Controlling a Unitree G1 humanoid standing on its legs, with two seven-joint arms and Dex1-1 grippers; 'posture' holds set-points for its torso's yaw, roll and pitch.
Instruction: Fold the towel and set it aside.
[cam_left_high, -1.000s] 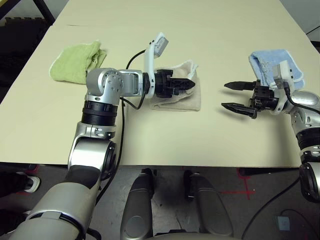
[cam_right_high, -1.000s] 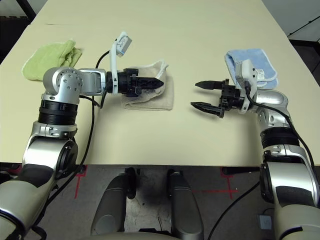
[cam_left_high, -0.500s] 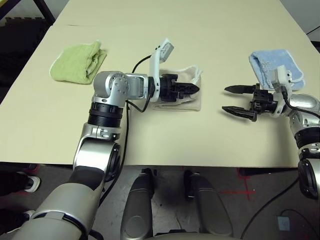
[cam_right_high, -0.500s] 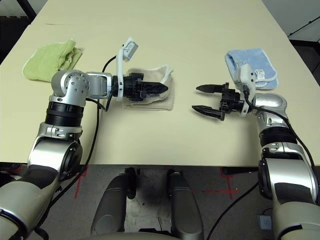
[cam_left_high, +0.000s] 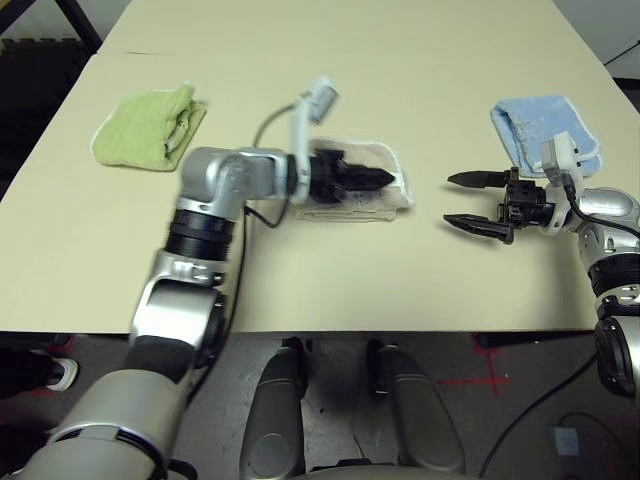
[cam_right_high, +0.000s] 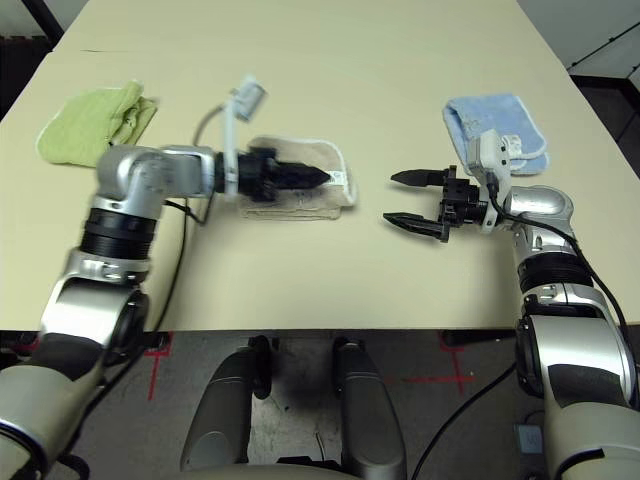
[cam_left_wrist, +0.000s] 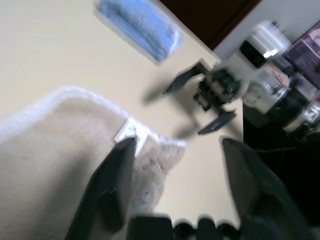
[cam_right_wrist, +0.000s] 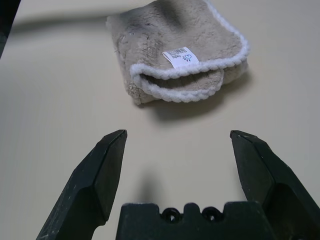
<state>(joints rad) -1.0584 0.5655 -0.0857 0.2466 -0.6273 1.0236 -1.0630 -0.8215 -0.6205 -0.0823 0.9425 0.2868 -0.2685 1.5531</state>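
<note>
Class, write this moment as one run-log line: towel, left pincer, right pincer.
towel: folded, on table | left pincer: open over towel | right pincer: open, apart from towel

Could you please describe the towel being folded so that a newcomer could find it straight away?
On the cream table, three towels lie in a row; take the middle one, the beige towel, folded, under the left pincer. Its beige colour marks it out from the green towel and the blue towel either side.

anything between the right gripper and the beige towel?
Nothing visible. Bare table separates the open right gripper from the folded beige towel. The left gripper hovers over the towel's other side, not in that path.
</note>
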